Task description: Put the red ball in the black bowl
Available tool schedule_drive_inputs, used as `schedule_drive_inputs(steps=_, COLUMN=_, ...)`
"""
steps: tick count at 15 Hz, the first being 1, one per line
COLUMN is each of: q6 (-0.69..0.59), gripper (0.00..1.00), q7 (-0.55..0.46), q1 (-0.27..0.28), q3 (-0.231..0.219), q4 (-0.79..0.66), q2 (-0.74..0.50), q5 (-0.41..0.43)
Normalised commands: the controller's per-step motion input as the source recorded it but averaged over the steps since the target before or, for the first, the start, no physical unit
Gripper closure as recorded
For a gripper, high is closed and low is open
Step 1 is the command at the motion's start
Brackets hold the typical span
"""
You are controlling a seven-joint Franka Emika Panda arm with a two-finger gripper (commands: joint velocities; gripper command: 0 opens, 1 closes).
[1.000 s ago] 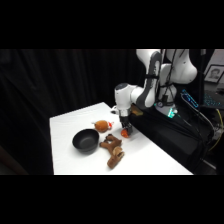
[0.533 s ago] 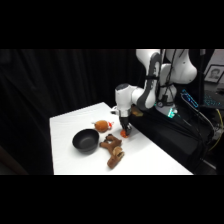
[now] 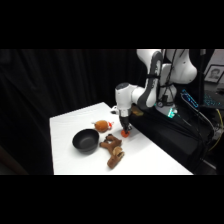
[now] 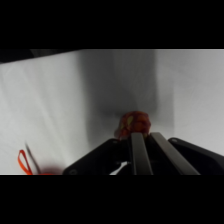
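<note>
Where the white bench (image 3: 145,157) fills the lower middle of the side view against a black backdrop, the white arm (image 3: 150,82) reaches in from the upper right and drops its claw (image 3: 125,131) straight down onto the bench's far edge. Toward the left of the bench sits the black bowl (image 3: 85,140), round, glossy and resting upright, well apart from the claw. Just right of the bowl lies a brown plush toy (image 3: 112,149), stretched toward the bench's near side, and behind it, between bowl and claw, rests an orange-and-white object (image 3: 102,125). Directly under the claw lies the red ball (image 3: 125,133), on the bench surface near the far edge and outside the bowl. From the wrist view, the ball (image 4: 133,123) shows just past the tips of the two pale fingers (image 4: 138,152), which lie close side by side in front of it; whether the claw is pinching the ball or only standing over it cannot be told. A thin red loop (image 4: 23,162) shows at the lower left of that view.
</note>
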Motion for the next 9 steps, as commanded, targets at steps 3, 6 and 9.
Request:
schedule_drive_inputs(steps=3, q6=-0.51, gripper=0.95, q7=-0.01, q1=0.081, q3=-0.107, q4=-0.07, q2=-0.54, q5=-0.213)
schedule_drive_inputs(steps=6, q6=-0.53, gripper=0.96, q7=-0.06, q1=0.019, q3=-0.080, q4=0.04, q2=-0.49, q5=-0.142)
schedule_drive_inputs(steps=9, q6=-0.55, gripper=0.96, q7=-0.13, q1=-0.022, q3=-0.065, q4=0.19, q2=-0.36, q5=-0.081)
